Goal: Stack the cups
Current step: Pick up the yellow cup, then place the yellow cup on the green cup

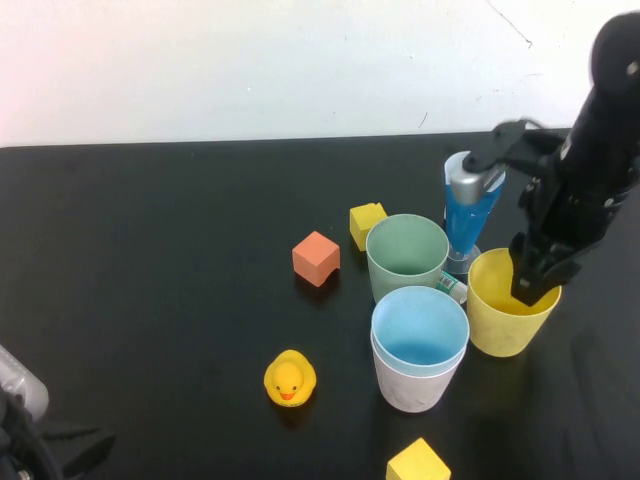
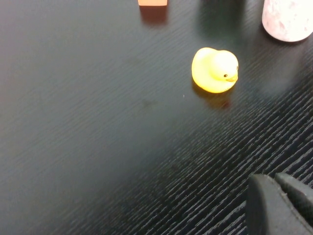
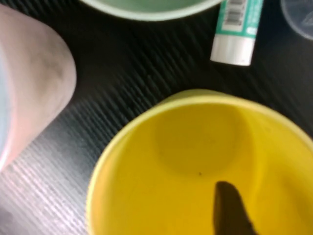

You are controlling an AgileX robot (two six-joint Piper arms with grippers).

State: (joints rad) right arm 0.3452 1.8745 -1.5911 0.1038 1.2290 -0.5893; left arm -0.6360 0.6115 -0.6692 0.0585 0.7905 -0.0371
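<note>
One finger of your right gripper [image 1: 537,283] dips inside the yellow cup [image 1: 508,305], jaws straddling its far-right rim. The high view and the right wrist view show the glue stick [image 3: 235,29]. Left gripper [image 2: 279,205], near left: jaws look together.

A black, wood-grained worktop [image 1: 150,250] carries several loose items. A yellow rubber duck [image 1: 289,379] sits toward the near side, its orange beak facing the camera. Farther back lies an orange block [image 1: 316,258], and just beyond it to the right a small yellow block [image 1: 367,224]. A second yellow block [image 1: 418,463] lies at the near edge. A tall narrow blue stemmed glass [image 1: 469,212] with a clear foot stands upright near the back right. A white-and-teal tube [image 3: 235,30] lies flat on the worktop near its foot. Behind everything runs a white wall [image 1: 250,60].
</note>
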